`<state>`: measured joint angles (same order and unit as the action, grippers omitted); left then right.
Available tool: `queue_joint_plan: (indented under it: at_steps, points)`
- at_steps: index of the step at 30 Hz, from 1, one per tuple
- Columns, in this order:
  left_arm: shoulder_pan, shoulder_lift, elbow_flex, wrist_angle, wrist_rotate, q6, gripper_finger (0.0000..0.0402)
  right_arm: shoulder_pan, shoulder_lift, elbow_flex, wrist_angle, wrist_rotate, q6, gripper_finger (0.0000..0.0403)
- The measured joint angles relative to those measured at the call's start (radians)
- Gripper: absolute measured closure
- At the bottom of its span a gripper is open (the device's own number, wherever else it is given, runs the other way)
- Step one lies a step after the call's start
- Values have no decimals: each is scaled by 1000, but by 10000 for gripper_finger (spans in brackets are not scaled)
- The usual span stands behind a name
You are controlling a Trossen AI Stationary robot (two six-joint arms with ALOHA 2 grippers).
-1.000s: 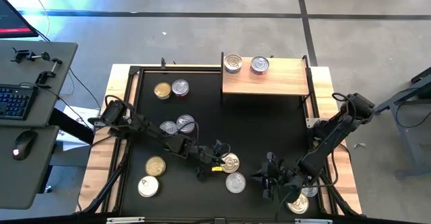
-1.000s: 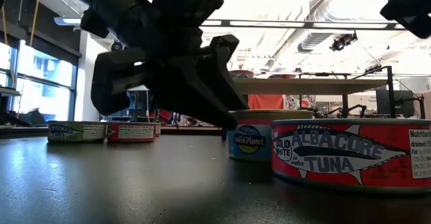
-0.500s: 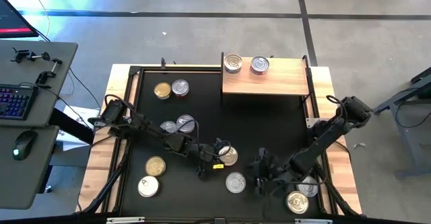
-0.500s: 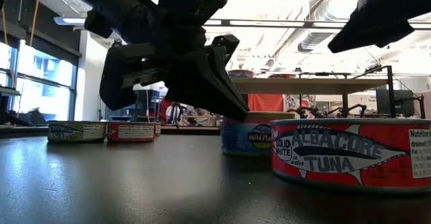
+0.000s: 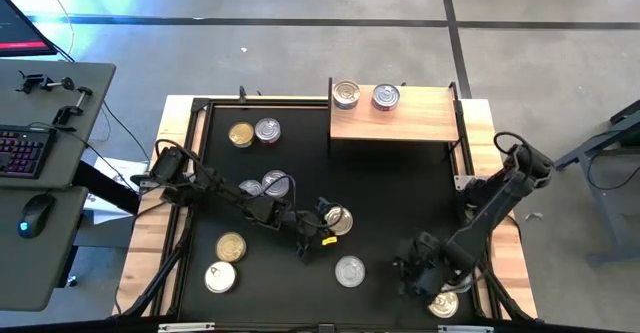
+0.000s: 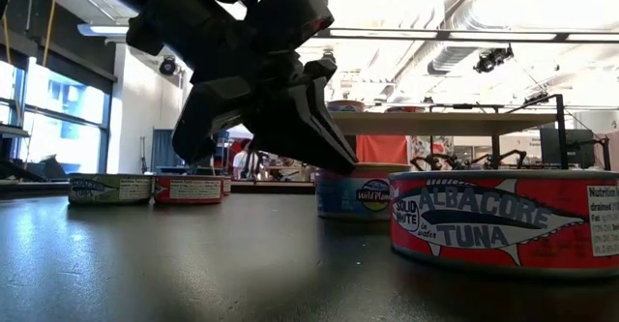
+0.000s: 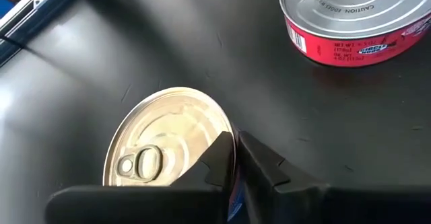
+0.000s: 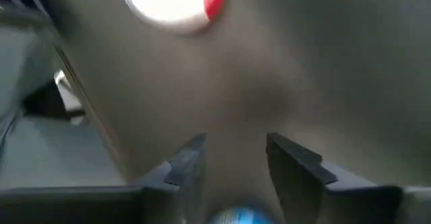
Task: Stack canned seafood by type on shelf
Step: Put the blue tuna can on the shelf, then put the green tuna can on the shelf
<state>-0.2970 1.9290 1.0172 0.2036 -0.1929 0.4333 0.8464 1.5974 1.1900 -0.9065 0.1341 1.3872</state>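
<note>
Matte black table (image 5: 400, 188); left hand (image 5: 322, 223), shut and empty, pushes against a round gold-topped tin (image 7: 168, 140); right hand (image 5: 412, 273) gapes empty.

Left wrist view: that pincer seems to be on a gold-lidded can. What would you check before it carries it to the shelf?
1. Grip: the left pincer is shut on nothing, its tips against the side of the gold-topped tin. Not ok, no hold, only a push.
2. Tin clear of the table: not ok, still on it.
3. Room on the shelf: ok, bare board beside the two silver-topped tins.
4. Matching gold pile on the shelf: not ok, none there.
5. Right pincer out of the way: ok, open at the table's near right.
</note>
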Motion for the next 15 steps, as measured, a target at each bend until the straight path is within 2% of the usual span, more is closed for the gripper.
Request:
queue_joint_plan:
  at_steps: [9,12,15]
  points:
    - [-27,-78,-3,-17,-71,-23,325,144,0,-76,-122,-223,553,371]
    - [-35,-113,-1,-26,-82,-23,317,166,1,-125,-121,-297,640,397]
    - [-41,-131,-1,-25,-82,-21,316,169,1,-181,-93,-338,677,393]
